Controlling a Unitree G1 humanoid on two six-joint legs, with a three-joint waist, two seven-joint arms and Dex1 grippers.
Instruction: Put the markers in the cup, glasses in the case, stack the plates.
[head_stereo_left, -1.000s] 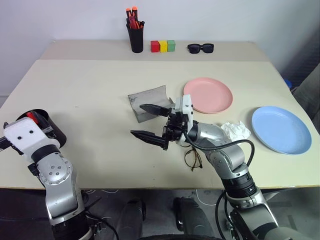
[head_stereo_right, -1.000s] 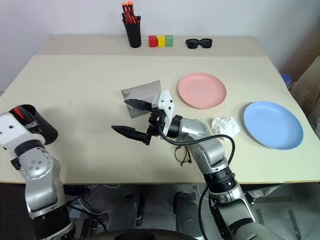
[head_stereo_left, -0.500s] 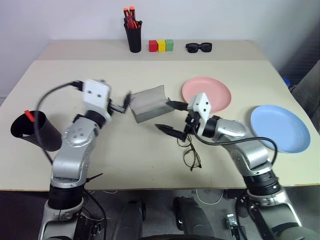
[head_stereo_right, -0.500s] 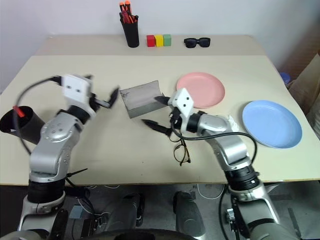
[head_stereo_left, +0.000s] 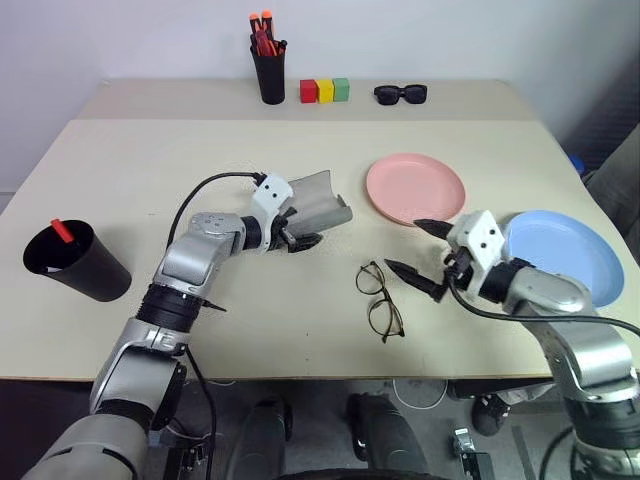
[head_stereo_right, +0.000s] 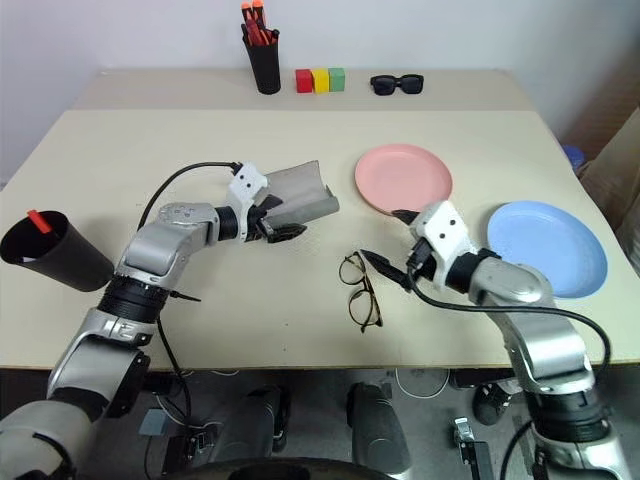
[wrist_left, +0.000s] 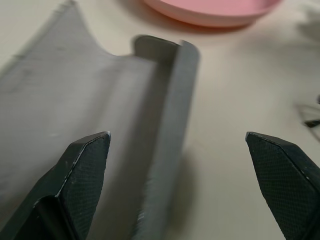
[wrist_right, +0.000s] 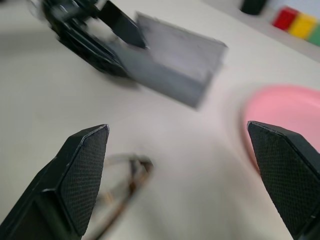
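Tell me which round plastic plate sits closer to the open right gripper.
The pink plate, just beside the right gripper; the light blue plate lies farther right.

- Bench: matt, smooth, pale beige laminate look; no gloss.
- Case: grey, felt-like cloth, matt, faintly fuzzy face in the left wrist view.
- Glasses: thin dark wire frame, metal-looking; clear lenses.
- Pink plate and light blue plate: smooth plastic, soft satin sheen, no texture.
- Cup: black plastic, matt, smooth wall.
- Red marker in cup: smooth plastic look.
- Left gripper fingers, right gripper fingers: black, matt, fine knurled pad texture.
- Sunglasses: chunky black plastic, slightly glossy.
- Coloured blocks: smooth, matt, red, yellow, green.
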